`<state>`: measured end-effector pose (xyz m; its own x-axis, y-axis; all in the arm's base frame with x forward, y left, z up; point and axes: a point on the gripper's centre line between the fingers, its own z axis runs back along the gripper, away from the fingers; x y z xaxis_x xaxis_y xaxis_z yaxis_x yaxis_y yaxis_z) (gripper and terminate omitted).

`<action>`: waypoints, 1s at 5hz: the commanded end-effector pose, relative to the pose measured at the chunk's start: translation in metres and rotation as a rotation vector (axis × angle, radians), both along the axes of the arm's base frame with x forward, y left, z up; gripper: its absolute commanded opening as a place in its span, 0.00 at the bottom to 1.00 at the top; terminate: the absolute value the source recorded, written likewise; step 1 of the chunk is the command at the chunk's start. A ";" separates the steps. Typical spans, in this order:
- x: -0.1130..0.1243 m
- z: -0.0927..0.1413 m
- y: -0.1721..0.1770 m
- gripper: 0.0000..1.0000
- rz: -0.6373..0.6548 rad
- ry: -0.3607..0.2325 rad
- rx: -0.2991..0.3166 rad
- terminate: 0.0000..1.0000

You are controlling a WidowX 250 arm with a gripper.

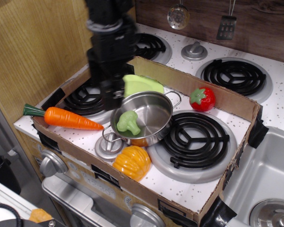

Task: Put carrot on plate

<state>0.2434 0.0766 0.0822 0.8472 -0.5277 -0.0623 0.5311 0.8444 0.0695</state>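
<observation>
The carrot (68, 118) is long, glossy orange with a dark green stem end, and lies at the box's front left corner, pointing right. The pale lime-green plate (142, 85) lies behind the steel pot, partly covered by the pot and my arm. My black gripper (107, 92) hangs over the left burner, above and to the right of the carrot and just left of the plate. It holds nothing and its fingers look apart, though motion blur makes this unsure.
A steel pot (153, 124) holding a green broccoli (128, 122) sits mid-box. An orange pumpkin (132, 162) lies in front of it and a red strawberry (202, 99) behind right. Cardboard box walls (227, 101) ring the burners. A sink (269, 175) is at right.
</observation>
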 end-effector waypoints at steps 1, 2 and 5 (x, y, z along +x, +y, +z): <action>-0.007 -0.008 0.045 1.00 -0.023 0.011 0.104 0.00; -0.017 -0.019 0.063 1.00 -0.046 -0.002 0.111 0.00; -0.026 -0.045 0.083 1.00 -0.073 -0.007 0.085 0.00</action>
